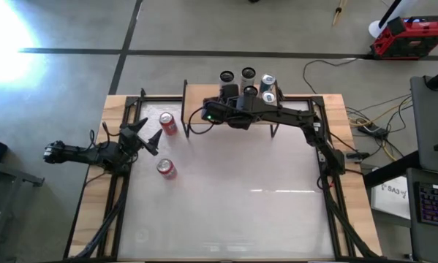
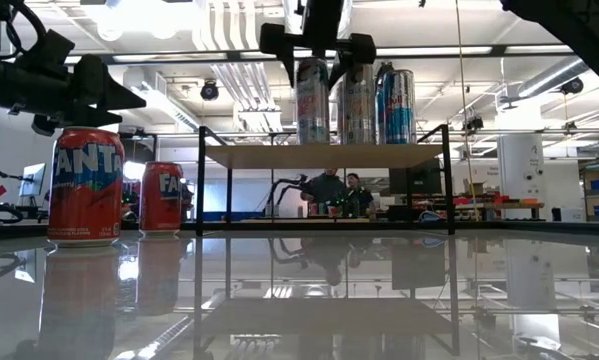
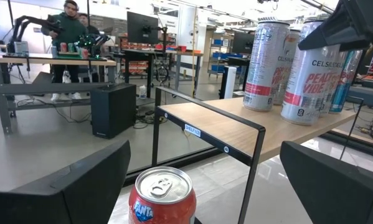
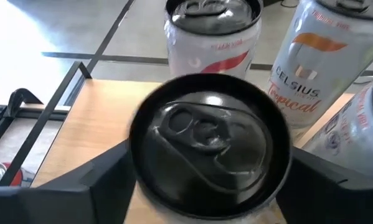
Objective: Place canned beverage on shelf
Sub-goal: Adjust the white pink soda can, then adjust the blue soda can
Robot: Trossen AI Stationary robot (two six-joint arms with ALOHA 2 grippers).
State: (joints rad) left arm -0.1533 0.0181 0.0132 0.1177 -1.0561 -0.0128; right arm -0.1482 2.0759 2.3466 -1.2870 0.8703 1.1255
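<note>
Overhead and level views of a two-arm rig at a pale worktop [image 1: 226, 212]. The shelf [image 1: 204, 98], a tan wooden top on thin black legs, stands at the far edge of the worktop, near its middle. Six tall cans stand upright on the shelf, from about its middle to its right end, close together.

The right gripper [image 4: 202, 180] reaches across from the right side and sits directly above a dark-topped beverage can [image 4: 210, 138], which stands upright on the shelf beside a white Celsius can [image 4: 307, 68] and in front of another white can [image 4: 212, 31]. The jaws stand partly open, one finger on each side of the can's rim; whether they touch the can or stand just clear of it cannot be told. In the level view the same gripper [image 2: 317, 55] hangs over the tops of the can row.

The left gripper [image 1: 147, 135] waits over the worktop's left side, its jaws spread wide and holding nothing. Just beyond its fingertips stands a red Fanta can [image 1: 168, 123], upright on the worktop beside the shelf's left end. A second red Fanta can [image 1: 166, 169] stands nearer the front, well apart from the shelf.

Two people [image 3: 71, 28] stand at a bench in the room behind.
</note>
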